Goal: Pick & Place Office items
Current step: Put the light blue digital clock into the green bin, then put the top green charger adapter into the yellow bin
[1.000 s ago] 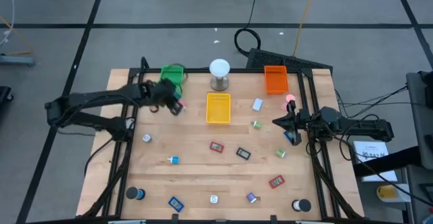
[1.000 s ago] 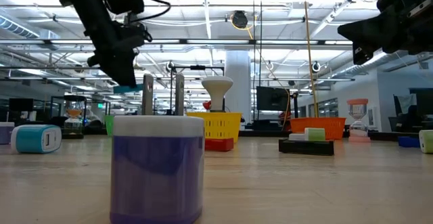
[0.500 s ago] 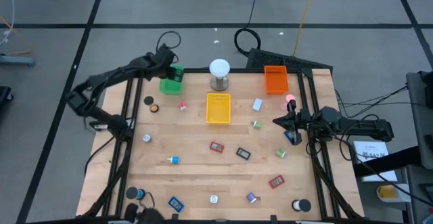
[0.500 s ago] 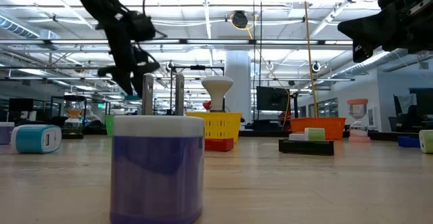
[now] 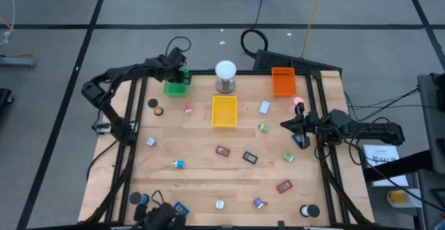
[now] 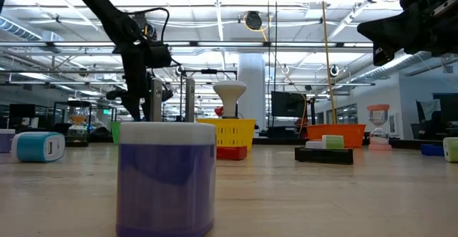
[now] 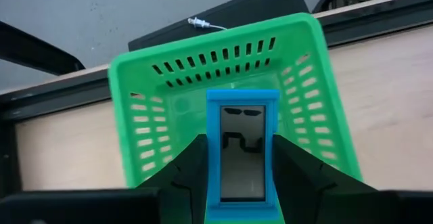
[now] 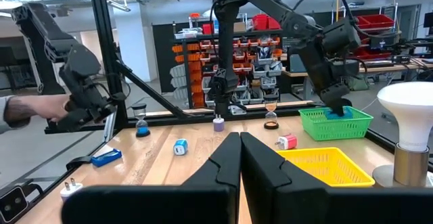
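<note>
holding: left gripper (image 7: 241, 183) has its two fingers closed on a blue rectangular piece (image 7: 241, 153), which stands between the fingers with its pale face showing.
below the grip: green tray (image 7: 162, 109) lies right under the piece; the piece hangs over the tray's open inside, at the table's far left corner (image 5: 176, 77).
other items from this gripper: pink bit (image 5: 187, 108) and dark round bit (image 5: 152, 104) lie on the wood just nearer than the tray.
right gripper: right gripper (image 8: 239, 158) hovers at the table's right edge (image 5: 286, 125), fingers pressed together, holding nothing.
</note>
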`<control>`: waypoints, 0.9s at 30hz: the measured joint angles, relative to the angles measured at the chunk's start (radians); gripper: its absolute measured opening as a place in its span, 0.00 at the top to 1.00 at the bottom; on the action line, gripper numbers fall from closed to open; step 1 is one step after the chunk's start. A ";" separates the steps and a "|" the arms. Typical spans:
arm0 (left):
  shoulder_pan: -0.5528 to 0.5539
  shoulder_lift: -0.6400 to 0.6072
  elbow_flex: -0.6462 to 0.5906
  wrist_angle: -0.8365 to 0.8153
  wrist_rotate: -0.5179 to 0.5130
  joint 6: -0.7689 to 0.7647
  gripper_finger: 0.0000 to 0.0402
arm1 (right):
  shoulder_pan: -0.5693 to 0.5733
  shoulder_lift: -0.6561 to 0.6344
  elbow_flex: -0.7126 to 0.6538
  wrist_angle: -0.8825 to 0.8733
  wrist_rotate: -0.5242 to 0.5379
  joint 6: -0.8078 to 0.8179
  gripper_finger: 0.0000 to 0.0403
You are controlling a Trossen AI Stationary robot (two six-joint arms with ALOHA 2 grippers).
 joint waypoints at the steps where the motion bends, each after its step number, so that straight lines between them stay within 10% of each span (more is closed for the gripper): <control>1: 0.000 0.012 0.000 0.009 0.000 -0.004 0.68 | 0.000 0.000 0.000 0.000 0.000 0.000 0.99; 27: -0.016 0.048 0.000 0.102 -0.012 0.001 0.58 | 0.000 0.000 0.000 -0.001 -0.002 0.000 0.99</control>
